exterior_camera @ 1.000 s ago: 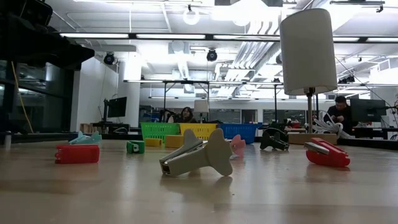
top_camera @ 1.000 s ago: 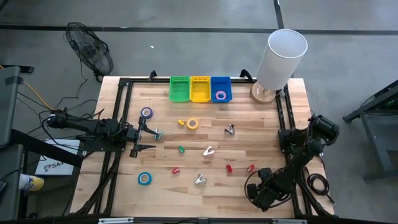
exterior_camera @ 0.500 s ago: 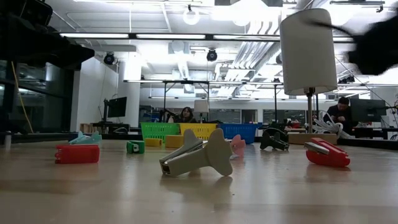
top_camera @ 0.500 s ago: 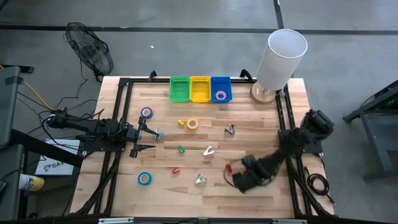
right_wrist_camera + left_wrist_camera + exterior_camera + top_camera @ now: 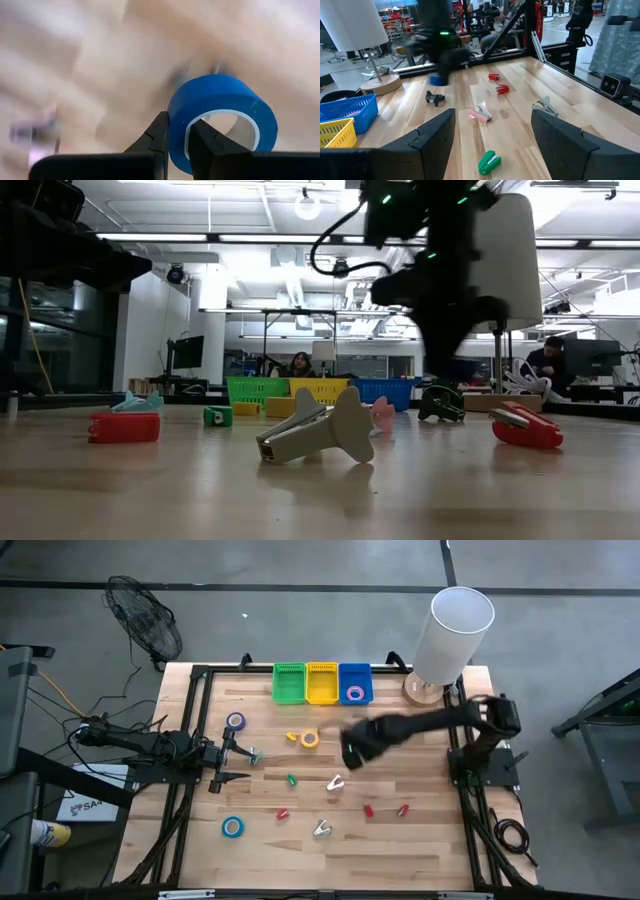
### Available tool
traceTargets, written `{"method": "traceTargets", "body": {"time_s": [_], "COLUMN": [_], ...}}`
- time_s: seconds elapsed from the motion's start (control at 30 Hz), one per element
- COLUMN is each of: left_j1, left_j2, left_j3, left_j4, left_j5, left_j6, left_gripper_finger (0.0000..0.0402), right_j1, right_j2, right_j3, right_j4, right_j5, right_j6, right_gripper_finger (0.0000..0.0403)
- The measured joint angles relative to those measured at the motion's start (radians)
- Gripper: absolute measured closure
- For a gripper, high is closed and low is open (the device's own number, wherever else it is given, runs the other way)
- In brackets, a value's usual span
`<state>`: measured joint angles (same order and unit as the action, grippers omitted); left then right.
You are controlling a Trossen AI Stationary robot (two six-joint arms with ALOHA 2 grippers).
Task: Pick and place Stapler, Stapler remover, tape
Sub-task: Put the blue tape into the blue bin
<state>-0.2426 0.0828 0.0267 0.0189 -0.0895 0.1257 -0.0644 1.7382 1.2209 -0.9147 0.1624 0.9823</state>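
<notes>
My right gripper [image 5: 352,752] is over the middle of the table, pointing down and shut on a blue tape roll [image 5: 225,100]. Its arm blurs in the low view. Other tape lies flat on the wood: a purple roll [image 5: 235,721], a yellow roll [image 5: 310,739] and a blue roll [image 5: 232,827]. A green stapler [image 5: 291,780] and red staplers [image 5: 368,809] lie nearer the front. Silvery stapler removers [image 5: 335,782] lie among them. My left gripper [image 5: 240,762] waits open at the table's left side. My right gripper has the blue roll's wall [image 5: 177,131] pinched between its two fingers, one finger [image 5: 200,140] inside the ring's open centre and the other [image 5: 160,132] outside. The fingers come from above, pointing down. The roll hangs at the fingertips, clear of the table.
Green [image 5: 289,682], yellow [image 5: 322,682] and blue [image 5: 355,677] bins stand in a row at the far edge; the blue one holds a purple roll [image 5: 356,693]. A white lamp [image 5: 450,635] stands at the far right corner.
My right gripper has swept from the table's near right corner toward the middle and the far edge, rising a little and rolling its wrist. The left arm has kept still.
</notes>
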Motion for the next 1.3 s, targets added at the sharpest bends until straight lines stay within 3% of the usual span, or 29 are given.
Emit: {"method": "traceTargets", "body": {"time_s": [0.37,0.6,1.0,1.3], "left_j1": [0.0,0.0,0.0,0.0], "left_j2": [0.0,0.0,0.0,0.0], "left_j3": [0.0,0.0,0.0,0.0], "left_j4": [0.0,0.0,0.0,0.0], "left_j5": [0.0,0.0,0.0,0.0], "left_j6": [0.0,0.0,0.0,0.0], "left_gripper_finger": [0.0143,0.0143,0.0143,0.0143], "right_j1": [-0.344,-0.471,-0.608,-0.63], "right_j2": [0.001,0.06,0.163,0.207], "right_j3": [0.072,0.073,0.073,0.073], "right_j4": [0.288,0.453,0.606,0.645], "right_j5": [0.069,0.003,-0.1,-0.174], "right_j6": [-0.307,-0.411,-0.493,-0.49], "right_gripper_finger": [0.0371,0.0371,0.0368,0.0364]}}
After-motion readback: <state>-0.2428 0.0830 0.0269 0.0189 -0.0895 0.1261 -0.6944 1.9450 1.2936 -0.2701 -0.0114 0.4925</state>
